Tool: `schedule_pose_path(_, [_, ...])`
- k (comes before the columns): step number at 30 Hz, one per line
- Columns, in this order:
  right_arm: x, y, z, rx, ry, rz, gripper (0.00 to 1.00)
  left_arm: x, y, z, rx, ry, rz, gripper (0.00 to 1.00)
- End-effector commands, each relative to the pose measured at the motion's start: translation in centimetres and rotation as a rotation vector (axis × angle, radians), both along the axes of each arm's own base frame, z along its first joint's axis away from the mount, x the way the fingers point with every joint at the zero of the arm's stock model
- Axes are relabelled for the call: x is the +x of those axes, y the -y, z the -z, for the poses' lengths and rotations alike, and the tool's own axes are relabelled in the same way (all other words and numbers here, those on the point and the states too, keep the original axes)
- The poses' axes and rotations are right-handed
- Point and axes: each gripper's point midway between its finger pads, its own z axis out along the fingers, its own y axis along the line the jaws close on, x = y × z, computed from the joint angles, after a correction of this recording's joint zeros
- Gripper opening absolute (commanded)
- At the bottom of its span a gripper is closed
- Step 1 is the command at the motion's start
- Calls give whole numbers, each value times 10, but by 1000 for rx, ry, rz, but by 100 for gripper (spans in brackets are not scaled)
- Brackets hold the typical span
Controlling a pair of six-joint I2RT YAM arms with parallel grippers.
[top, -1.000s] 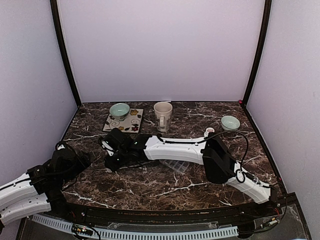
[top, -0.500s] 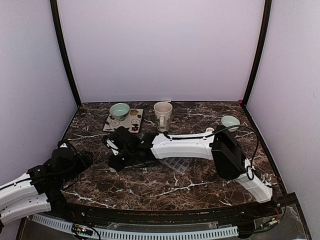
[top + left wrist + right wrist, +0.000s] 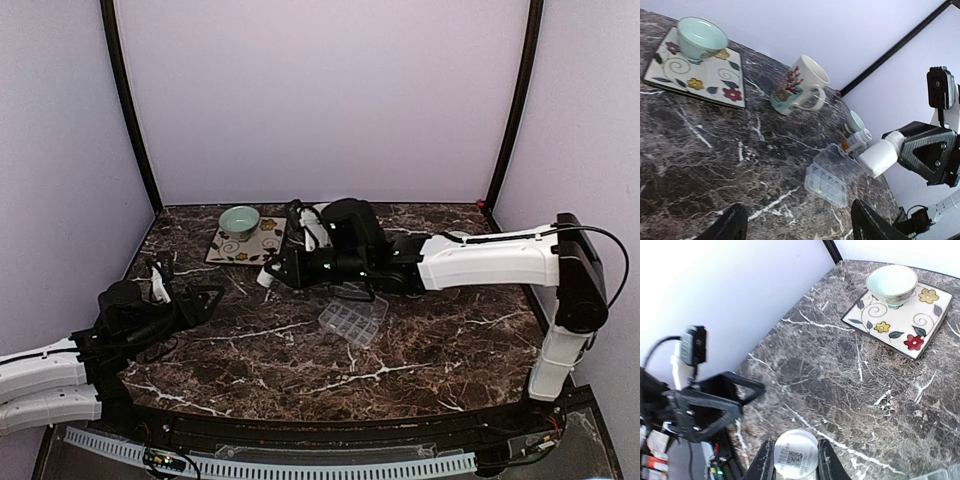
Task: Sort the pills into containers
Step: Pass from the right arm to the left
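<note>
Right gripper, clamped on white bottle, has swung rearward off pill-organizer tray, which lies uncovered at centre of table. Left gripper, fingers spread, empty, has shifted right.

Counted on the tabletop
Two pale green bowls, larger bowl and smaller bowl; two pill bottles, white bottle and orange-labelled bottle; one mug; one flowered plate; one pill organizer.
</note>
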Motion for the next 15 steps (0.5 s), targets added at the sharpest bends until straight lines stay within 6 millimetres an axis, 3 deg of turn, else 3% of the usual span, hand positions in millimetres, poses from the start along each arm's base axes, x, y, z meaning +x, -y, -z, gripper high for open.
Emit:
schedule_pose_path(1, [-14, 12, -51, 259, -12, -1, 0, -9, 45, -62, -125, 190, 246, 72])
schedule_pose_path(9, [-32, 60, -79, 445, -53, 36, 0, -18, 93, -115, -216, 298, 503, 68])
schedule_pose_path(15, [-38, 87, -93, 550, -68, 72, 0, -22, 112, -128, -253, 306, 618, 62])
